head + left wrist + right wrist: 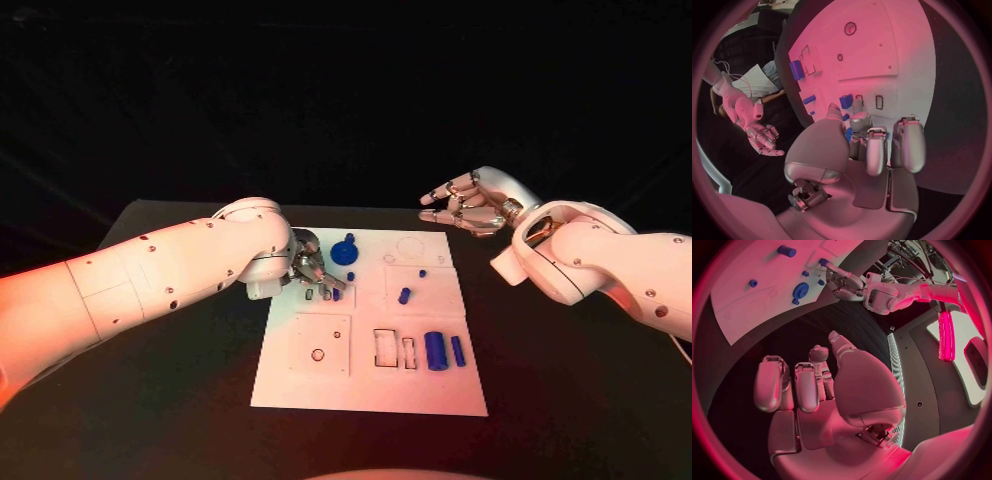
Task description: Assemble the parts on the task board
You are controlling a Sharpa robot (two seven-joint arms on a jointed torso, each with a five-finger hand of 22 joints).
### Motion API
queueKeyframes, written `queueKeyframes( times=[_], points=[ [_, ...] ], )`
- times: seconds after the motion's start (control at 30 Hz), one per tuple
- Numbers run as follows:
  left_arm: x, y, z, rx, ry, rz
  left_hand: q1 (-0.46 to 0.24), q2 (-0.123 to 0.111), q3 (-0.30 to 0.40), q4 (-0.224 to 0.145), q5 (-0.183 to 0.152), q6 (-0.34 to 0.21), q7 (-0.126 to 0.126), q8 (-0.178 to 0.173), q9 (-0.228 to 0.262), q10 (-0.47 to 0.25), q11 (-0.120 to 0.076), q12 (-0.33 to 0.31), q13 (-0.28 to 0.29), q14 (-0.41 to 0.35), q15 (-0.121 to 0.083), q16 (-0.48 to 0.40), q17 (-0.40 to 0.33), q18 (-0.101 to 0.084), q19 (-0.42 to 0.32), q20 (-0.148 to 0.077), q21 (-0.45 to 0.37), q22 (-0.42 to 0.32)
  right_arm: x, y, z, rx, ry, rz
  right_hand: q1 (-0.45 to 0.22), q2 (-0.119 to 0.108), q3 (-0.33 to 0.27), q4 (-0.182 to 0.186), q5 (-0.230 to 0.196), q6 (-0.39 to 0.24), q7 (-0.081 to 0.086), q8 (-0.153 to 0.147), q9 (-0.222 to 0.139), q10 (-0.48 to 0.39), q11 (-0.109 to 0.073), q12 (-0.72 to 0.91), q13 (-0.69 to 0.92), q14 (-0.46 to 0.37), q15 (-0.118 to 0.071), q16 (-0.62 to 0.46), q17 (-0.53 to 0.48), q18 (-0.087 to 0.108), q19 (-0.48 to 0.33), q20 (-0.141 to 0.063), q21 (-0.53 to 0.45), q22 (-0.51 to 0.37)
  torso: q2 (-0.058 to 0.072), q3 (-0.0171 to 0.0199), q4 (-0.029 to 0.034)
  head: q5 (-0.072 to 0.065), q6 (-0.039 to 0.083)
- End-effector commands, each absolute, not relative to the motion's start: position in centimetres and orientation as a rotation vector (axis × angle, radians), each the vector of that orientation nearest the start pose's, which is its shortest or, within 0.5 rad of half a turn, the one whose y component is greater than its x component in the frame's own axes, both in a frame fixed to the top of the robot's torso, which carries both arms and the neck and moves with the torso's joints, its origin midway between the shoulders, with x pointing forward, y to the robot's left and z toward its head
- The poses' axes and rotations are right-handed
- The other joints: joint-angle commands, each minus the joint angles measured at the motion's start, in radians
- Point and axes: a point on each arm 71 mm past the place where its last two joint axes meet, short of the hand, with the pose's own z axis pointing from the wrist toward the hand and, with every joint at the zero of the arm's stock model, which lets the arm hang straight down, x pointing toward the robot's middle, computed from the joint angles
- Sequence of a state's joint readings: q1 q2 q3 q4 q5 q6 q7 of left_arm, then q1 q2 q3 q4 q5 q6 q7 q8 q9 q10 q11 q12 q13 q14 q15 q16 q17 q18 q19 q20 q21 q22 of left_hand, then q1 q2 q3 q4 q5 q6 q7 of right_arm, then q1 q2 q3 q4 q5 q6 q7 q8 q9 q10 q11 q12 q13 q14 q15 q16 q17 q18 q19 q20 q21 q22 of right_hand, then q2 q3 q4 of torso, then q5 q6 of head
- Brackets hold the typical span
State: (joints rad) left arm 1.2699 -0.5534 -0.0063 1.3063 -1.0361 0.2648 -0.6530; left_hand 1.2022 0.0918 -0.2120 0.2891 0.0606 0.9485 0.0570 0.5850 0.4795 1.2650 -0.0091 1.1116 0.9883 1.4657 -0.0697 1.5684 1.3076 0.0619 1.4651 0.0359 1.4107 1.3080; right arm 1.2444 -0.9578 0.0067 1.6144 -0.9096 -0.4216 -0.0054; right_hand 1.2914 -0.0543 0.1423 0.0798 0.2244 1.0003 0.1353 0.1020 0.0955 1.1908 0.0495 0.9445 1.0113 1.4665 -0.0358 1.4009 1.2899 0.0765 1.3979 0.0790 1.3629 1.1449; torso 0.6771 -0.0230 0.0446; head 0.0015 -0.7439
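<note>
- I see a black desk point(173, 400) with dark space all around it.
- The white task board point(372, 385) lies flat in the middle of the desk.
- On the board sit blue parts: a round disc point(345, 251) near the far edge, two long pieces point(436, 351) side by side near my right, and small bits between.
- My left hand point(307, 268) is over the board's far left part. I think its fingers pinch a small blue piece point(846, 101), but it is hard to see.
- My right hand point(469, 203) hangs past the board's far right corner, fingers apart, holding nothing.

A robotics lab — black table point(577, 400), white task board point(368, 385), dark backdrop, cables at the rim.
</note>
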Motion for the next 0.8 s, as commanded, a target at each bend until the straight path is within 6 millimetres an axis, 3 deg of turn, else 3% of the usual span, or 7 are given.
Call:
queueKeyframes(
  times=[0.03,0.8],
  points=[
    [51.8,13.1,-20.0,-0.079,2.419,-0.333,-0.007,0.004,-0.005,0.000,-0.002,-0.009,-0.001,0.008,0.003,0.002,-0.006,0.005,0.002,0.105,-0.008,0.002,0.263,-0.012,0.028,-0.005,0.004,0.021,48.4,-23.5,-13.8,0.361,1.598,0.935,-0.001,0.003,0.000,0.008,0.006,-0.005,0.005,-0.005,-0.001,-0.006,0.002,-0.005,-0.001,0.043,0.010,-0.006,-0.001,0.009,-0.008,-0.002,-0.005,-0.001,0.000,0.0003,0.0000,0.000,-0.004],
    [52.2,12.1,-20.6,-0.073,2.439,-0.331,0.012,0.014,-0.008,-0.004,-0.001,-0.017,-0.004,0.025,0.027,0.009,-0.008,0.015,0.012,0.105,-0.010,0.002,0.263,-0.014,0.031,-0.006,0.012,0.034,48.5,-23.1,-14.1,0.353,1.624,0.936,-0.003,0.007,-0.001,0.013,0.008,-0.004,0.005,-0.004,-0.001,-0.010,0.002,-0.014,-0.010,0.042,0.010,-0.009,-0.004,0.010,-0.010,-0.002,-0.009,-0.008,0.002,0.0011,-0.0004,-0.006,-0.014]
  ],
)
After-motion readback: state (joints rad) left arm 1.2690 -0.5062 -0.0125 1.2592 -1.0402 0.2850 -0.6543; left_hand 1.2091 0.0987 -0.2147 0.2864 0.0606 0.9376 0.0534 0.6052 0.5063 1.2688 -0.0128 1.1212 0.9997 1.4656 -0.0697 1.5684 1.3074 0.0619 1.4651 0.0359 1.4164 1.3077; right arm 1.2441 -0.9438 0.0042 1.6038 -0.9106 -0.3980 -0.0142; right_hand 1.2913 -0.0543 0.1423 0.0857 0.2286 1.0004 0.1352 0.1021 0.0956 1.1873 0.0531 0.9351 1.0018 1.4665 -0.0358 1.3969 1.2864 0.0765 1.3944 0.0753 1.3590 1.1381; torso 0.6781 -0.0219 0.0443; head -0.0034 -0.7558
